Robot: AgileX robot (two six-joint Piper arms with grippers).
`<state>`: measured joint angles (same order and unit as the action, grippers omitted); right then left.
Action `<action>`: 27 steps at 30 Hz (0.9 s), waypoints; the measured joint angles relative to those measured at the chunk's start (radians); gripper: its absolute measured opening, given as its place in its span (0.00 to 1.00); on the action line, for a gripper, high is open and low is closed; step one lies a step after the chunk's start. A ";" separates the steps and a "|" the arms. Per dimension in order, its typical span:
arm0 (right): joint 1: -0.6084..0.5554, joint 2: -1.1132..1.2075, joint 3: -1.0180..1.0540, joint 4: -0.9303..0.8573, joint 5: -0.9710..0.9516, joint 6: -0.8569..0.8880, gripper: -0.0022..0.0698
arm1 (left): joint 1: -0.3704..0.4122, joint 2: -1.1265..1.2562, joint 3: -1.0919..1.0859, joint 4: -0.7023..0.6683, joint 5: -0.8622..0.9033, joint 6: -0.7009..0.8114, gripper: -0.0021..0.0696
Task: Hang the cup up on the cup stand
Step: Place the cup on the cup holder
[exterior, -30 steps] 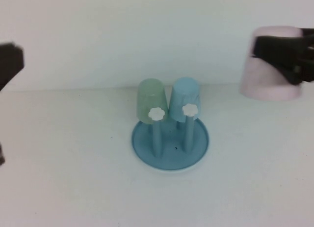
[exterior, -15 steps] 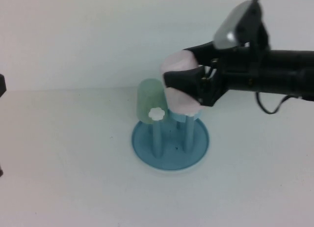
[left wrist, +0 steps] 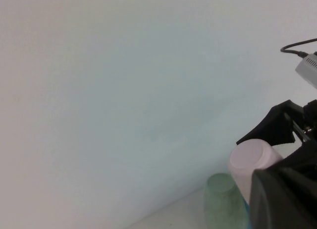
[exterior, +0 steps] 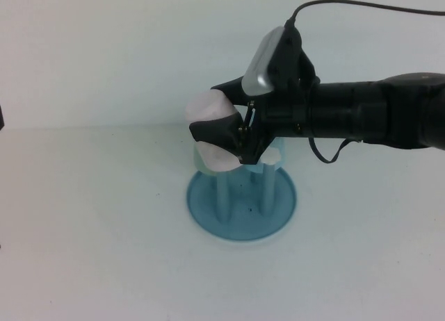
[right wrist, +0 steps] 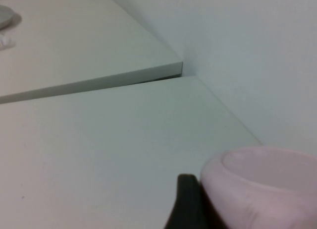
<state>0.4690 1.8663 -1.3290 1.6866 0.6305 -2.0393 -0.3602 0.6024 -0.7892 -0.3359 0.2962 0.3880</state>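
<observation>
The right gripper (exterior: pixel 224 139) is clamped on the cup (exterior: pixel 212 130), which is held upside down, its closed bottom uppermost. Within the last second the cup has been carried from the far right of the scene leftward across the cup stand (exterior: pixel 241 199), and it is now held above the stand's left side, in front of the pale green cup (left wrist: pixel 224 201) already hung there. The light blue cup (exterior: pixel 274 156) is largely hidden behind the arm. The two near pegs are seen bare, so a descent onto the near-left peg is probably what remains. The left gripper, closed and empty, is kept out of view at the left.
</observation>
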 joint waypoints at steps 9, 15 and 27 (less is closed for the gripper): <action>0.000 0.074 -0.042 0.006 0.010 -0.023 0.79 | 0.000 0.000 0.000 0.000 0.004 0.000 0.03; 0.000 0.124 -0.042 0.006 0.010 -0.027 0.79 | 0.000 0.000 0.000 0.000 0.004 0.000 0.03; 0.000 0.189 -0.044 0.006 0.012 -0.036 0.82 | 0.000 0.000 0.000 0.000 0.004 -0.002 0.03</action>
<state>0.4690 2.0557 -1.3728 1.6923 0.6424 -2.0757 -0.3602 0.6024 -0.7892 -0.3359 0.3000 0.3859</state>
